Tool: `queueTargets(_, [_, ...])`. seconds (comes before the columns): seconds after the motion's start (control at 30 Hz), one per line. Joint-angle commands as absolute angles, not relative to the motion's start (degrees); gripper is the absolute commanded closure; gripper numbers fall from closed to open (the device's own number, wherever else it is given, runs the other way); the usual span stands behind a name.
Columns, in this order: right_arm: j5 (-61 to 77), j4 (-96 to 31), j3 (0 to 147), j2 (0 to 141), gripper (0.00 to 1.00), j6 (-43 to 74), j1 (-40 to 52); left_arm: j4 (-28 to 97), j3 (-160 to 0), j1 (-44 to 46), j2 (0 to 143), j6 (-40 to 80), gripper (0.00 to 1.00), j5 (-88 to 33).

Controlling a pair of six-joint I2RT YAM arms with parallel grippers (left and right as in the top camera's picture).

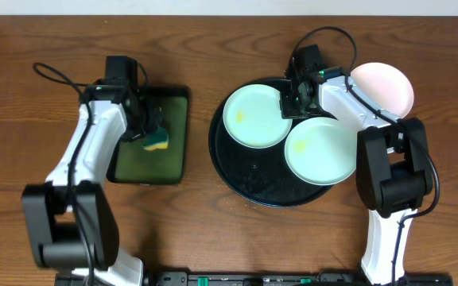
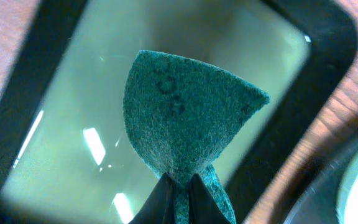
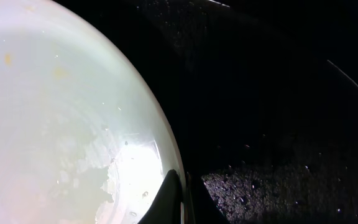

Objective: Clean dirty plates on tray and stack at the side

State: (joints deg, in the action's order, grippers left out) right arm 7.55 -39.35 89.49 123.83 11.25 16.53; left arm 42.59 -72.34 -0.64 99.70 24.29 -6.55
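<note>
Tabletop (image 1: 22,48) holds pink plate (image 1: 388,83) at two o'clock; two wait on tray (image 1: 253,187), left gripper (image 2: 179,186) pinching sponge (image 2: 185,112), right gripper (image 3: 182,193) pinching smudged plate (image 3: 55,112).

I see my left arm (image 1: 82,147) in white shells and black joints, a black cable looping off it; right arm (image 1: 344,99) matches, small green light near its wrist. Left gripper (image 2: 178,182) fingers look dark, tapered.

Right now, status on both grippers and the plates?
Left gripper shut on sponge over green tray. Right gripper pinching rim of stained plate on black tray. Second plate beside it; pink plate off tray. Nothing blocking.
</note>
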Motion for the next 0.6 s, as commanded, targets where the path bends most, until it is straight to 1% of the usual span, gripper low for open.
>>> queueTargets(0.0, [8.0, -39.2, 89.1, 123.0, 0.99, 9.3, 17.3, 40.6, -72.2, -1.0, 104.8, 23.2, 0.93, -6.8])
queueTargets(0.1, [8.0, -38.9, 89.1, 123.0, 0.99, 9.3, 17.4, 38.1, -72.2, -1.0, 108.3, 23.2, 0.93, -4.6])
queueTargets(0.3, [8.1, -38.1, 89.1, 123.0, 0.99, 9.3, 17.4, 34.3, -72.2, -1.0, 111.8, 23.2, 0.93, 5.6])
queueTargets(0.43, [8.0, -38.3, 89.1, 123.0, 0.99, 8.0, 18.0, 36.7, -73.8, -0.9, 108.3, 23.2, 0.93, 5.1])
queueTargets(0.57, [8.0, -38.0, 89.1, 123.0, 0.99, 7.4, 18.9, 37.4, -74.8, -1.0, 99.0, 23.2, 0.92, 0.6])
